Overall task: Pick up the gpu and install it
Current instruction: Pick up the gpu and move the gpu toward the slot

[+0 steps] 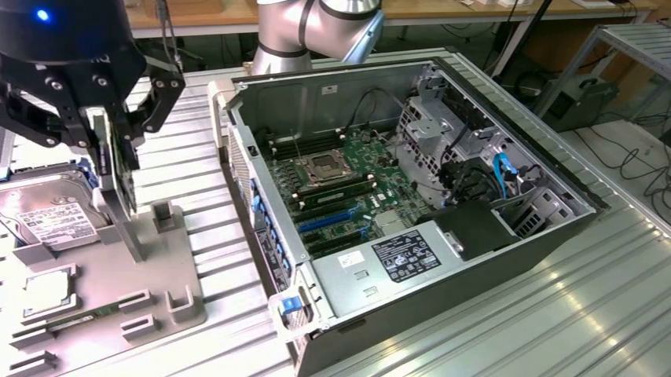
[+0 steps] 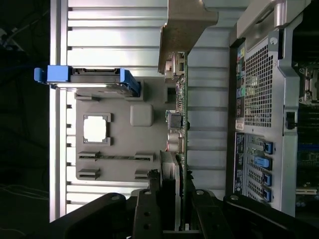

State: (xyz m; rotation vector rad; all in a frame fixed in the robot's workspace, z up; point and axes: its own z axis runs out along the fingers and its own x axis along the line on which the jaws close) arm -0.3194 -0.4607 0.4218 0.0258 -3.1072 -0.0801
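The gpu (image 1: pixel 118 161) is a thin dark card standing on edge over the grey parts holder (image 1: pixel 157 314), at the exterior view's left. My gripper (image 1: pixel 110 145) comes down from above and its black fingers are shut on the card's two faces. The card's lower end is close above the holder's upright post (image 1: pixel 137 232); whether they touch I cannot tell. In the wrist view the gpu (image 2: pixel 181 124) shows edge-on, with a green board edge and connectors, running out from between my fingers (image 2: pixel 149 204). The open computer case (image 1: pixel 273 94) lies to the exterior view's right, its blue expansion slots (image 1: pixel 330 221) exposed.
A silver hard drive (image 1: pixel 47 220) with a white label sits on the holder beside the card, in a blue carrier (image 2: pixel 89 79). A processor chip (image 2: pixel 95 128) and a narrow memory stick (image 2: pixel 117 157) lie in the holder's other pockets. The ribbed metal table (image 1: pixel 545 306) surrounds the case.
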